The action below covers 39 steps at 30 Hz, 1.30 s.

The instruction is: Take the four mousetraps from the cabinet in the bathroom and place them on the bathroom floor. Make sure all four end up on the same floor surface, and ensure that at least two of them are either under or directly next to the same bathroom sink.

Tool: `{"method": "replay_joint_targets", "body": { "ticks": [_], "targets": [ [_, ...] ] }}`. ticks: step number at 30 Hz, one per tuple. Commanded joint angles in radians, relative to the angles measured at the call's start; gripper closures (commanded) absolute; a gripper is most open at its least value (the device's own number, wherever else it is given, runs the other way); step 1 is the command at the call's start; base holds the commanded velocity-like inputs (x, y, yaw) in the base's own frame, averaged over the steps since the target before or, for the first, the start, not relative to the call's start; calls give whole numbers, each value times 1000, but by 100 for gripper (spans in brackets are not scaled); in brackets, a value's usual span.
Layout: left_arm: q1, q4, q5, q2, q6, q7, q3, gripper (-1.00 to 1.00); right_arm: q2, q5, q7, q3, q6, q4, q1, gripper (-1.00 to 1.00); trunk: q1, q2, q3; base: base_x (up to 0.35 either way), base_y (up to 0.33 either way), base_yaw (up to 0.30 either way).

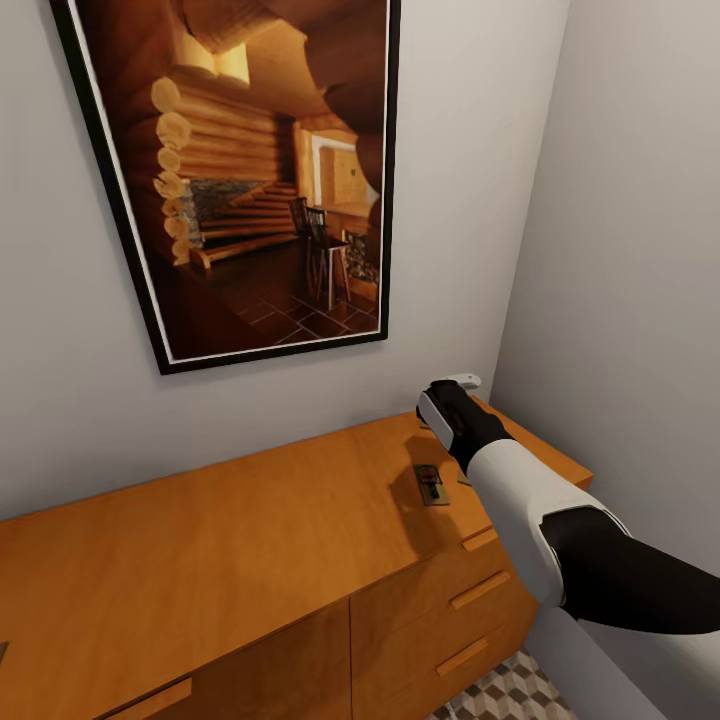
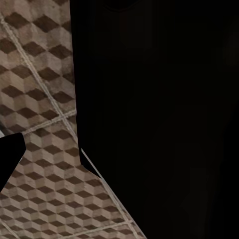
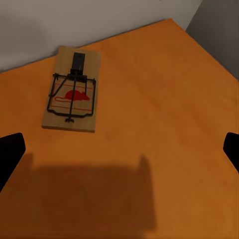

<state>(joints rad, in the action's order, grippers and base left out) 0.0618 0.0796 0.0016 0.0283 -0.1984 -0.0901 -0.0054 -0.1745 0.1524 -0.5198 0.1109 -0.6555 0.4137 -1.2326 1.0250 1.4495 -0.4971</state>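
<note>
The right hand (image 1: 448, 392) hangs over the far right end of the cabinet (image 1: 250, 540), near the corner where two grey walls meet. In the right wrist view its two dark fingertips (image 3: 10, 152) sit far apart at the edges, so the hand is open and holds nothing. Its shadow falls on the orange wood below.

One mousetrap (image 3: 72, 89) lies flat on the cabinet top close to the back wall, just ahead of the hand and not touching it. It has black wire and a red mouse shape. From the head view, a mousetrap (image 1: 431, 485) lies beside the arm.

The left hand (image 2: 10, 159) shows as one dark fingertip over the bathroom floor (image 2: 35, 99). I cannot tell if it is open or closed.

A big framed picture (image 1: 250, 170) of a log house hangs on the wall above.
</note>
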Motion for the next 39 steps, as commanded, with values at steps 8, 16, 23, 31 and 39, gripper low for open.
{"method": "replay_joint_targets", "body": {
  "ticks": [8, 16, 23, 31, 39],
  "targets": [
    [0, 2, 0, 2, -6, -3, -1, -100, 0, 10, -9, 8, -3, 0, -1, -100, 0, 1, -1, 137, 0, 0],
    [0, 2, 0, 6, -6, -3, -1, -100, 0, 10, -9, 9, -3, 0, -1, -100, 0, 1, -1, 193, 0, 0],
    [-1, 2, 0, 7, -6, -3, -1, -100, 0, 10, -9, 9, -3, 0, -1, -100, 0, 1, -1, 32, 0, 0],
    [-1, 2, 0, 7, -6, -3, -1, -100, 0, 10, -9, 9, -3, 0, -1, -100, 0, 1, -1, 5, 0, 0],
    [0, 2, 0, 7, -6, -3, -1, -100, 0, 10, -8, 10, -2, 0, -1, -100, 0, 1, -1, 0, 0, 0]
  ]
}}
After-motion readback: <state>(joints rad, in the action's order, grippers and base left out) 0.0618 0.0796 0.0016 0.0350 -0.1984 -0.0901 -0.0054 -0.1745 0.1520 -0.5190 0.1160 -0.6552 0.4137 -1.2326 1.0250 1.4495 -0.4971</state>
